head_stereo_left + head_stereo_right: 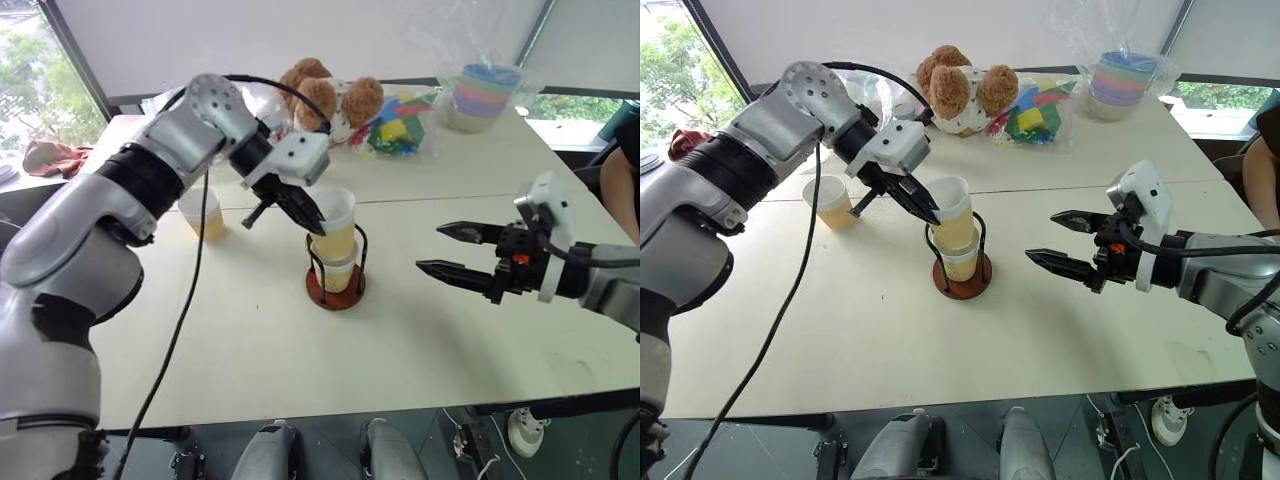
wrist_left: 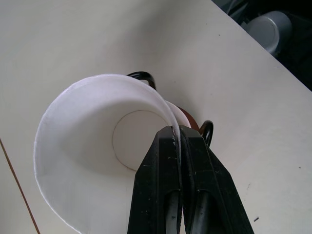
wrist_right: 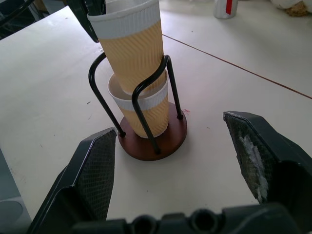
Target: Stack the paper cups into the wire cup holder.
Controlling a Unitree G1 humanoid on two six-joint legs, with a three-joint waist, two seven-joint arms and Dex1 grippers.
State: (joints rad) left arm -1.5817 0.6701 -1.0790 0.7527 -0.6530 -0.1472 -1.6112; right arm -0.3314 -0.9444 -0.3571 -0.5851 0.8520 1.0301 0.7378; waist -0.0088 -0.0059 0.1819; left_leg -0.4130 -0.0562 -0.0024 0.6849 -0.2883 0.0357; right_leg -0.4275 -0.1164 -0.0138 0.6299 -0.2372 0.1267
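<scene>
Far left on the table, one paper cup stands alone, upright, well apart from the action and waiting its turn. Moving in, here is the left gripper, its two black fingers pinched tight on the white rim of a second cup, one finger inside the wall and one outside, as the left wrist view makes plain. That held cup leans a little and its bottom is already poking into the mouth of a third cup, which sits down on the reddish-brown base of the wire cup holder, between the black wire loops. So the step in hand is the second stack: the cup is started but, by my reading, not yet seated, with much of its ribbed wall still showing above the lower rim.

Next, I'd say, the cup wants straightening so it lines up with the one below, then a gentle push down before those fingers let go; a crooked release could tip it against the wires.

Over on the right, the right gripper hovers beside the holder with its jaws spread wide and nothing between them, pointed at the stack, well placed to steady the base if needed.
</scene>
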